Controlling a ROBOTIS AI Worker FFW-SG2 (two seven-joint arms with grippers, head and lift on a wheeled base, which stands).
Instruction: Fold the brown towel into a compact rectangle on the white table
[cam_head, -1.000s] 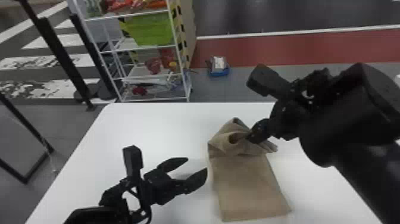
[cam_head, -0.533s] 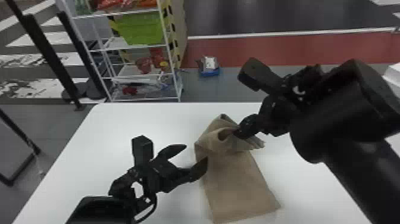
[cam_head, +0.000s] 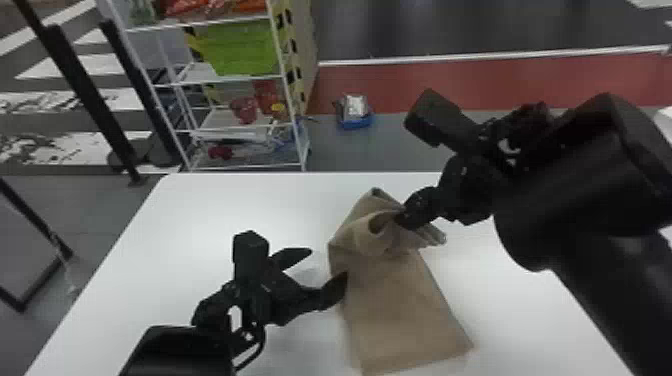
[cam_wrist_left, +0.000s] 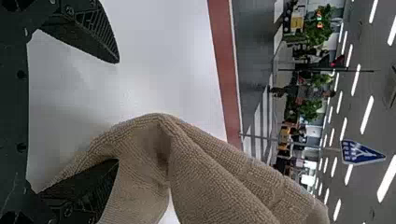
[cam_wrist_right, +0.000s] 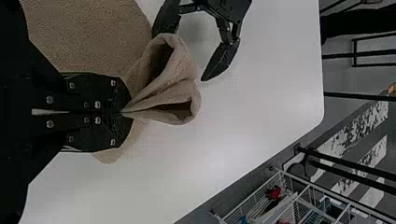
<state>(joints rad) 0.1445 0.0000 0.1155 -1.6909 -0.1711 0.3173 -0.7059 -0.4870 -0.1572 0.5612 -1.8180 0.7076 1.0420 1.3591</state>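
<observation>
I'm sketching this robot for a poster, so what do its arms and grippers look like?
Both the left arm and right arm are black. The left gripper has tapered, pointed jaws with ridged inner faces, a boxy block and a looping black cable. The right gripper is also black, dotted with silvery screws.

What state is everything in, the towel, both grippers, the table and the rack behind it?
Towel: far end bunched and pinched, near part lying flat, not yet a compact rectangle
Right gripper: shut on the towel
Left gripper: open, one finger at the towel's edge
Table: upright, bearing the towel
Rack: standing, loaded
</observation>
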